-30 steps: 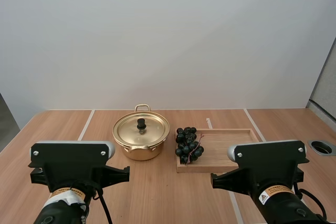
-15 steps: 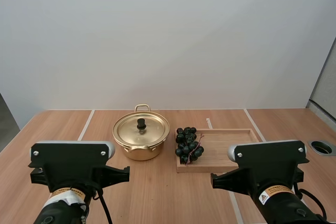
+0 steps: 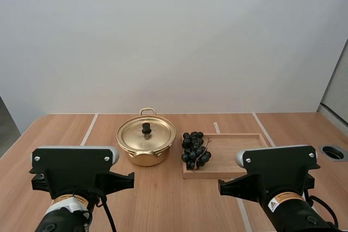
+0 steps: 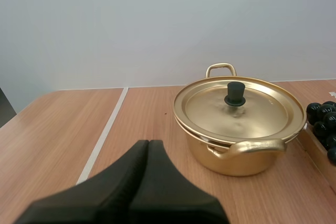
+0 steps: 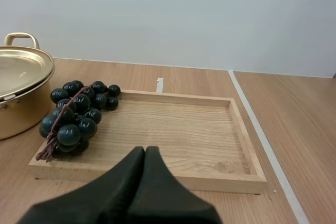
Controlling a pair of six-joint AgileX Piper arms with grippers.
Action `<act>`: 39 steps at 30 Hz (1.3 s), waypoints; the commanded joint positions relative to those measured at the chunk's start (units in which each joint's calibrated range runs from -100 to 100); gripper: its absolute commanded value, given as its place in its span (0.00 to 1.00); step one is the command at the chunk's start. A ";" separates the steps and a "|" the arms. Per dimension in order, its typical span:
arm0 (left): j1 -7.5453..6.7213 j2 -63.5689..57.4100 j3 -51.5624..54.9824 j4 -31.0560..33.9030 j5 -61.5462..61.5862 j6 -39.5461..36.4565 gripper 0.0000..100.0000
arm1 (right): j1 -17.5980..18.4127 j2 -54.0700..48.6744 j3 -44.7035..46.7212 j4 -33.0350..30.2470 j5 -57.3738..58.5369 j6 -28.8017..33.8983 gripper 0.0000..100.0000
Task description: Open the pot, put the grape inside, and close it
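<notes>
Our left gripper [image 4: 148,144] has its fingers pressed together on nothing, pointing toward the pot [image 4: 239,157], lid [image 4: 247,114] on. Same deal with our right gripper [image 5: 145,150], by the tray's [image 5: 184,129] near edge. The grapes [image 5: 79,111] lie at the tray's left end, just beside the pot.
</notes>
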State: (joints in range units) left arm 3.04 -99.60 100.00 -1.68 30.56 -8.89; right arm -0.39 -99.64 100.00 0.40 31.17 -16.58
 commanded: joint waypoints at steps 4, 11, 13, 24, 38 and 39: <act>0.11 -0.40 0.00 -0.02 -1.83 0.13 0.00 | 0.08 -0.36 0.00 0.08 -0.05 0.62 0.00; 0.11 -0.40 0.00 -0.18 -2.80 0.13 0.00 | 0.08 -0.36 0.00 0.08 -0.05 0.62 0.00; 0.11 -0.40 0.00 0.28 -4.73 0.13 0.00 | 0.08 -0.36 0.00 -0.40 -3.29 0.60 0.00; 0.11 -0.40 -11.11 0.28 -10.34 0.13 0.00 | 0.08 -0.36 -10.00 -1.15 -6.61 0.60 0.00; 0.11 10.13 -37.73 0.28 6.79 0.13 0.00 | 0.08 16.10 -39.23 -1.15 11.71 0.60 0.00; 0.11 11.22 -39.12 0.28 7.88 0.13 0.00 | 0.08 18.40 -41.56 -1.15 13.48 0.60 0.00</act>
State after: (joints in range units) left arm 3.04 -90.77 64.01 -1.48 35.86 -8.89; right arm -0.39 -86.07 63.53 0.00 40.32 -16.48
